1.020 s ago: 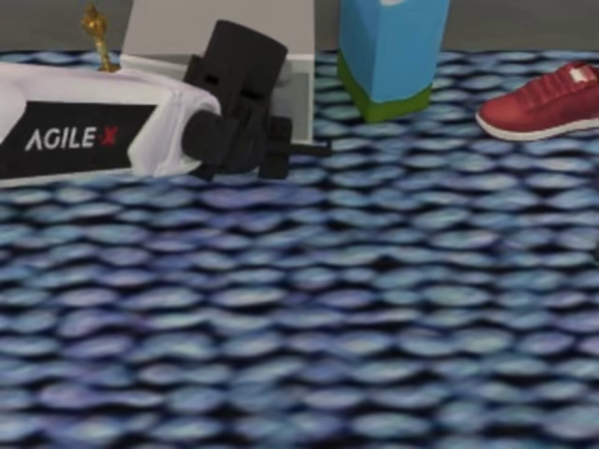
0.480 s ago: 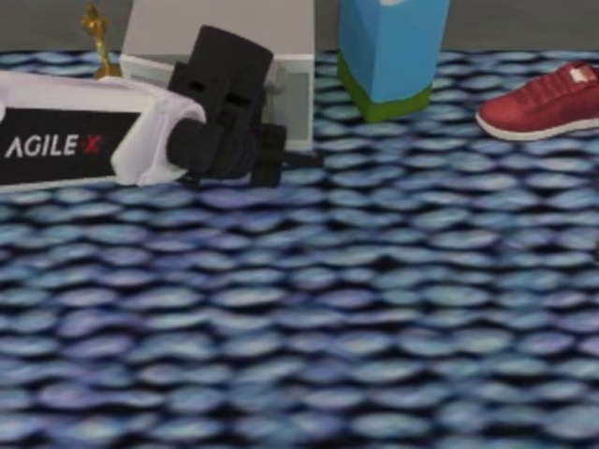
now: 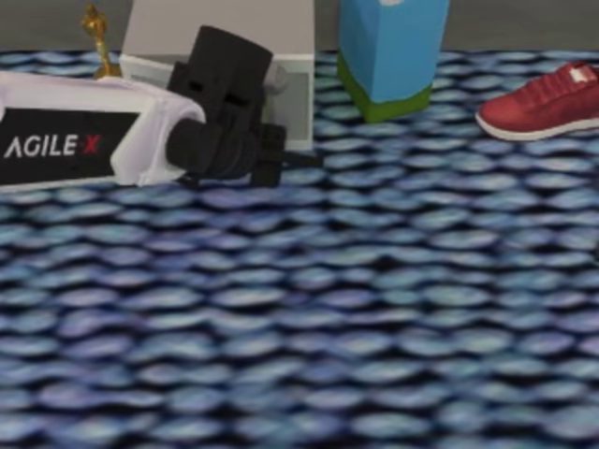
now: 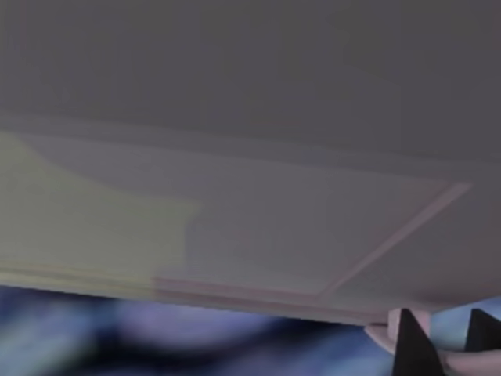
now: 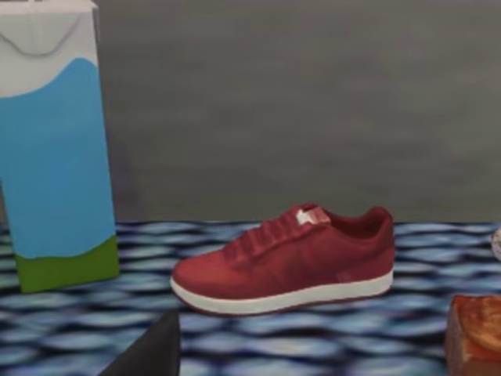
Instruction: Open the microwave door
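Right at the front of the microwave (image 3: 225,33), my left gripper (image 3: 281,154) sits low against the appliance's lower front corner, with the white forearm stretching away toward the table's left edge. Whether its fingers are parted or pinched I cannot tell: the top view hides them behind the black wrist, and the left wrist view shows only two dark tips at the frame's corner, beside a pale lip. Just ahead of the gripper, filling that wrist view, lies the microwave door (image 4: 250,227), its pale frame and greenish window seen very close. By the look of it the door is still flush with the box, so I judge the opening itself not yet done; contact near the door edge seems made or nearly so. Beyond the gripper, off to its side, stands a blue-and-green carton (image 3: 391,51), and farther still a red shoe (image 3: 543,98). My right arm is parked out of the top view.
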